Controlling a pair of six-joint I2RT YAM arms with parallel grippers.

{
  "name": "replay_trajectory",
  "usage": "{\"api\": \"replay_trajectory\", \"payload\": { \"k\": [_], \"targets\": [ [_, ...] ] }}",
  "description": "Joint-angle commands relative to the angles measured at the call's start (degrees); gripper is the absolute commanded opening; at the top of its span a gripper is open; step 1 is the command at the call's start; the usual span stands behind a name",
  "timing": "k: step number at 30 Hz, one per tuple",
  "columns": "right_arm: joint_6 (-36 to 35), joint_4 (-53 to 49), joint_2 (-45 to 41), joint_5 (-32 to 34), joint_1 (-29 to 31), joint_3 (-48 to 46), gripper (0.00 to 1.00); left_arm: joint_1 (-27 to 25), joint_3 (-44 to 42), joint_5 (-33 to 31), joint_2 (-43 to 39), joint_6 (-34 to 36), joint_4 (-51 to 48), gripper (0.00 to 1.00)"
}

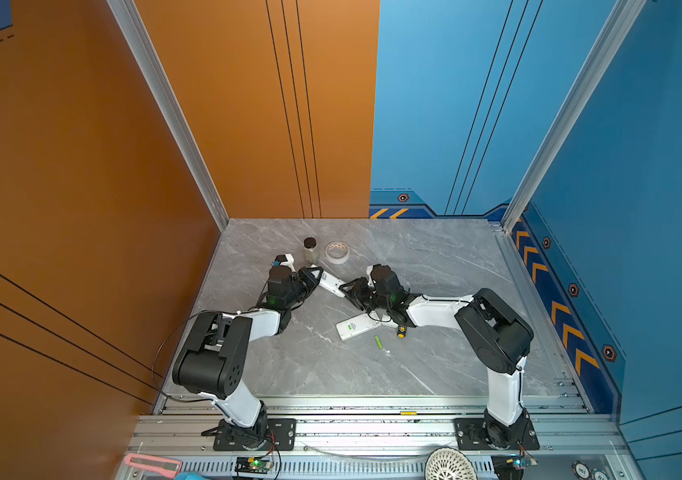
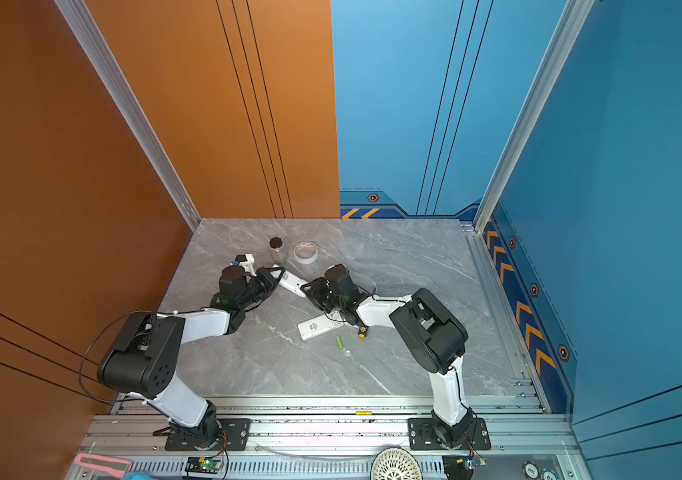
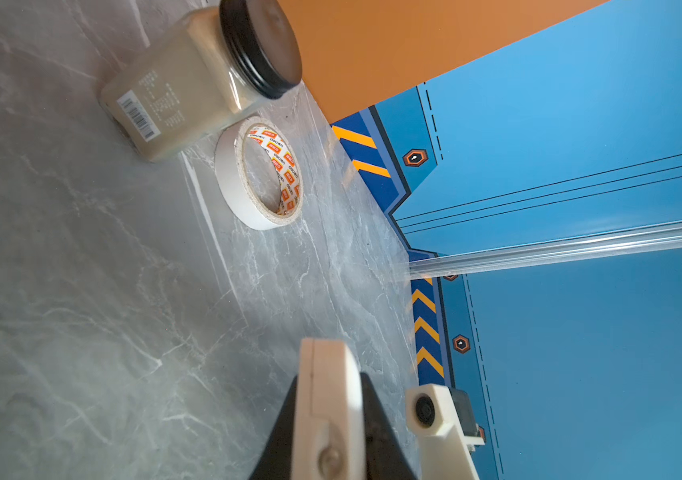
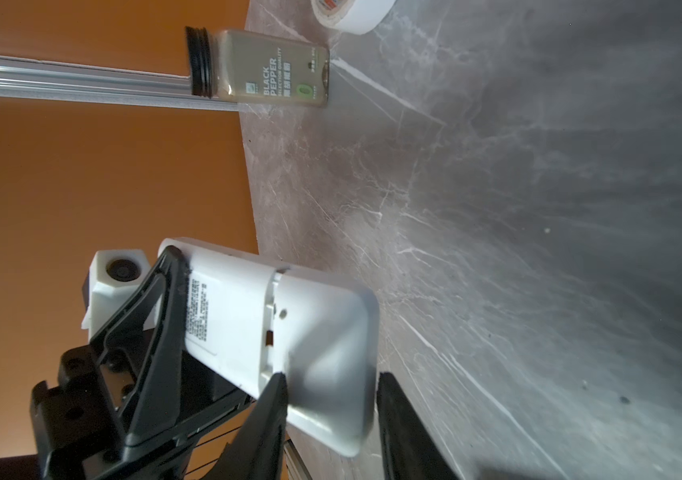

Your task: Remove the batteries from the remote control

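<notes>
My left gripper (image 1: 317, 276) is shut on one end of a white remote control (image 1: 331, 284), which hangs above the table, tilted. In the left wrist view the remote (image 3: 327, 390) stands edge-on between the black fingers (image 3: 285, 419). My right gripper (image 4: 332, 376) straddles the other end, the battery-cover end (image 4: 322, 332). One jaw touches it and a thin gap shows at the other. In both top views the right gripper (image 2: 312, 289) meets the remote (image 2: 293, 284) from the right. A green battery (image 1: 379, 342) lies loose on the table.
A second white remote with a green screen (image 1: 356, 327) lies under the right forearm. A black-and-yellow screwdriver (image 1: 401, 331) lies beside it. A black-lidded pepper jar (image 1: 310, 250) and a tape roll (image 1: 337, 252) stand just behind the grippers.
</notes>
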Motion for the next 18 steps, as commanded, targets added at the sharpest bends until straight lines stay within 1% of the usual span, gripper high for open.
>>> {"api": "replay_trajectory", "payload": {
  "k": [1, 4, 7, 13, 18],
  "targets": [
    [-1.8, -3.1, -1.8, 1.4, -0.2, -0.7, 0.41, -0.4, 2.2, 0.1, -2.3, 2.3, -1.0, 0.0],
    [-1.4, -1.9, -1.5, 1.3, 0.0, -0.6, 0.42, -1.0, 2.8, 0.5, -1.9, 2.8, -1.3, 0.0],
    [-1.6, -1.9, -2.2, 1.3, 0.0, -0.5, 0.41, -1.4, 2.8, 0.0, -2.0, 3.9, -2.9, 0.0],
    [-1.9, -1.6, -3.6, 1.0, 0.4, -1.4, 0.34, -1.8, 3.1, -1.1, -2.7, 6.0, -6.0, 0.0],
    [-1.9, -1.3, -4.7, 0.6, 0.4, -3.0, 0.34, -2.1, 4.2, -2.3, -3.5, 9.2, -10.5, 0.0]
  ]
}}
